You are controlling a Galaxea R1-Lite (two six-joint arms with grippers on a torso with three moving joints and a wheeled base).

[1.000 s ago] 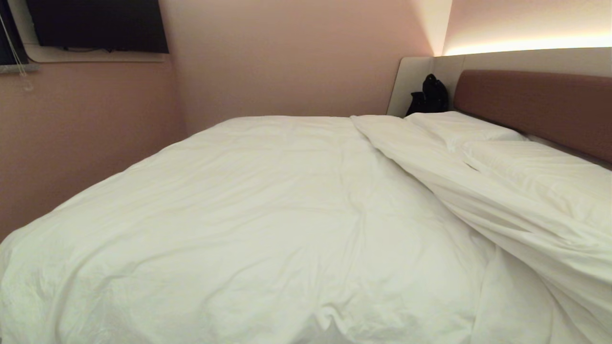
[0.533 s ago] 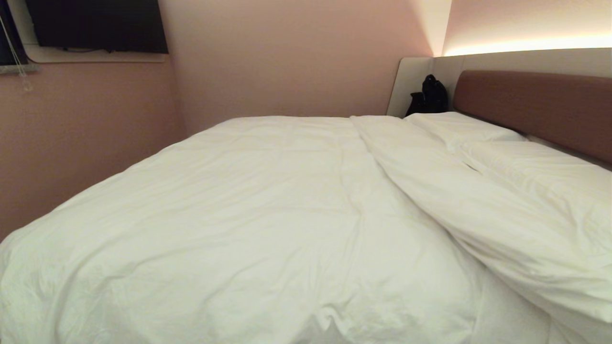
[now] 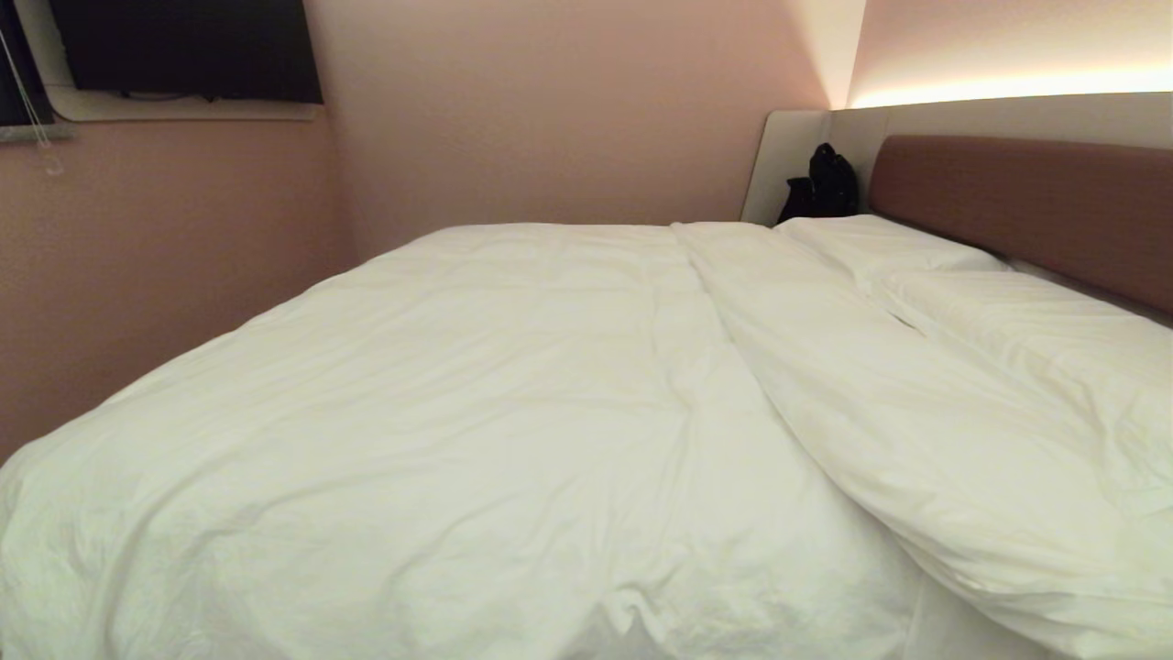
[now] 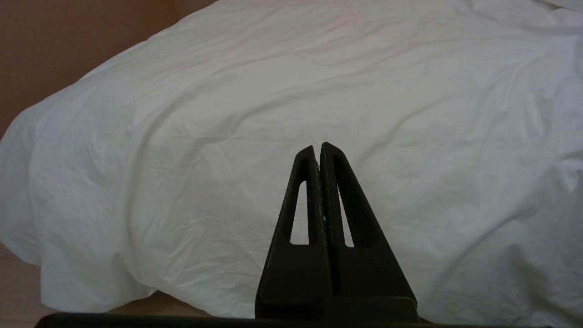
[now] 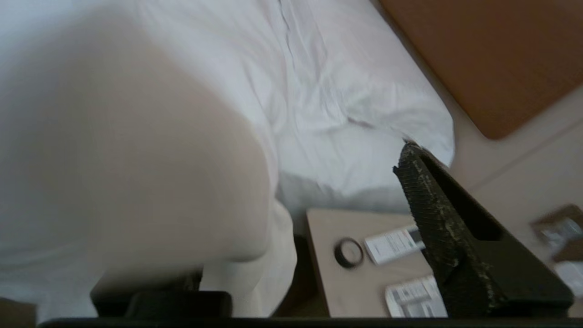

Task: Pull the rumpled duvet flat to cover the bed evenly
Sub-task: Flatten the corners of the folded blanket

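The white duvet (image 3: 476, 412) lies spread over most of the bed, whose brown headboard (image 3: 1035, 202) stands at the right. A thick fold of the duvet (image 3: 916, 431) runs along its right side beside the pillows (image 3: 1026, 321). Neither gripper shows in the head view. In the left wrist view my left gripper (image 4: 317, 148) is shut and empty, in front of the duvet (image 4: 291, 91) hanging over the bed's edge. My right gripper (image 5: 291, 155) is open by the bed's side near the headboard. One finger (image 5: 437, 214) shows; the other is hidden behind a bulge of duvet (image 5: 127, 150).
A bedside table (image 5: 364, 282) beside the bed carries a dark ring (image 5: 348, 253), a remote (image 5: 394, 243) and a printed sheet (image 5: 412, 298). A black bag (image 3: 825, 183) stands in the far corner by the headboard. Pink walls close in the bed's far side; a dark screen (image 3: 183, 46) hangs at upper left.
The duvet's fold at the right has sunk from a raised, stretched ridge and now lies lower and smoother beside the pillows. The rest of the duvet has kept still.
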